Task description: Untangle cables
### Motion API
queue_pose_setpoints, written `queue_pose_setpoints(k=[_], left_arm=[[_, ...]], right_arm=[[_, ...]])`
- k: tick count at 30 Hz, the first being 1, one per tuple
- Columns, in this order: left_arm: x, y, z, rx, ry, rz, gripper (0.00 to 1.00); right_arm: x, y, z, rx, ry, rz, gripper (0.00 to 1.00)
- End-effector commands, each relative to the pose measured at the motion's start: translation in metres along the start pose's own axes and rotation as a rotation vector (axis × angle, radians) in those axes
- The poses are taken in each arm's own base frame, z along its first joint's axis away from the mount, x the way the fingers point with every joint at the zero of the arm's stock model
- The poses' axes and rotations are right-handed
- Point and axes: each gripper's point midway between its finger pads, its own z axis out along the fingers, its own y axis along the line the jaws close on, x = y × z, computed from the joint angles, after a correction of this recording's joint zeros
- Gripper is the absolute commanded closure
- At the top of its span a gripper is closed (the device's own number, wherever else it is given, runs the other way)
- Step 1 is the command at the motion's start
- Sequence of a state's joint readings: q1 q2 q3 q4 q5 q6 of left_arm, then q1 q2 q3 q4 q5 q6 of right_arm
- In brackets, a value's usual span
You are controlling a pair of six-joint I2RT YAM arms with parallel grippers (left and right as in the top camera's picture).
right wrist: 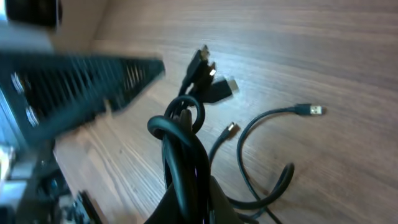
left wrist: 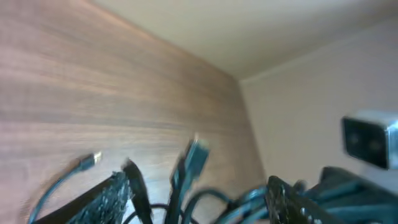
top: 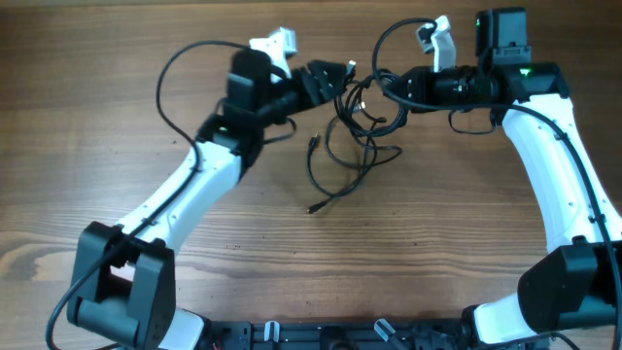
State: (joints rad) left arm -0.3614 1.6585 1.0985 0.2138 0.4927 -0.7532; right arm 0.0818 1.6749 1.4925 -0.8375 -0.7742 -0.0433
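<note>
The cables hang as a tangle of thin black cords over the wooden table, between my two grippers, with loose loops trailing toward a plug end. My left gripper stands open, its ribbed fingers wide apart, and several cords and a plug pass between them untouched. My right gripper is shut on a bunch of the cables, which loops up out of its fingers. A silver-tipped plug lies loose on the table.
The left arm's ribbed finger sits close to the held bundle in the right wrist view. A wall edges the table's far side. Both white arms flank the tangle.
</note>
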Motion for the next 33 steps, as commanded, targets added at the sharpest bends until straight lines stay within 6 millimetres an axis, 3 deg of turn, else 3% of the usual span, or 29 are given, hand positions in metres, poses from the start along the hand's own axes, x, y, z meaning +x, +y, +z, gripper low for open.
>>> queue_pose_setpoints(k=[1, 3, 8, 11, 16, 20, 22, 24, 27, 33], left_arm=[[-0.002, -0.025, -0.021, 0.190, 0.106, 0.040, 0.22], [-0.002, -0.027, -0.028, 0.233, 0.139, 0.052, 0.17], [0.026, -0.060, -0.041, 0.441, 0.259, 0.250, 0.21], [0.032, -0.074, -0.038, 0.483, 0.244, 0.330, 0.24], [0.020, -0.062, -0.025, 0.375, 0.158, 0.394, 0.28], [0.010, -0.056, -0.023, 0.233, 0.201, 0.475, 0.28], [0.000, -0.055, -0.026, 0.065, 0.230, 0.590, 0.27], [-0.006, -0.066, -0.033, -0.013, 0.250, 0.713, 0.22], [-0.002, -0.083, -0.036, 0.044, 0.267, 0.800, 0.18], [0.024, -0.069, -0.013, 0.149, 0.367, 0.812, 0.19]], right_arm=[[0.002, 0.013, -0.004, -0.071, -0.002, -0.208, 0.96], [0.005, 0.019, -0.004, -0.103, 0.001, -0.270, 0.96], [0.006, 0.029, -0.005, -0.161, -0.011, -0.343, 0.96], [0.009, 0.030, -0.006, -0.170, -0.002, -0.326, 0.96], [0.016, 0.031, -0.006, -0.174, 0.023, -0.295, 0.96], [0.016, 0.031, -0.006, -0.175, 0.023, -0.293, 0.96], [0.016, 0.031, -0.006, -0.175, 0.023, -0.293, 0.96], [0.016, 0.031, -0.006, -0.175, 0.023, -0.293, 0.96], [0.017, 0.034, -0.006, -0.189, 0.027, -0.287, 0.96], [0.020, 0.044, -0.009, -0.252, 0.025, -0.270, 0.96]])
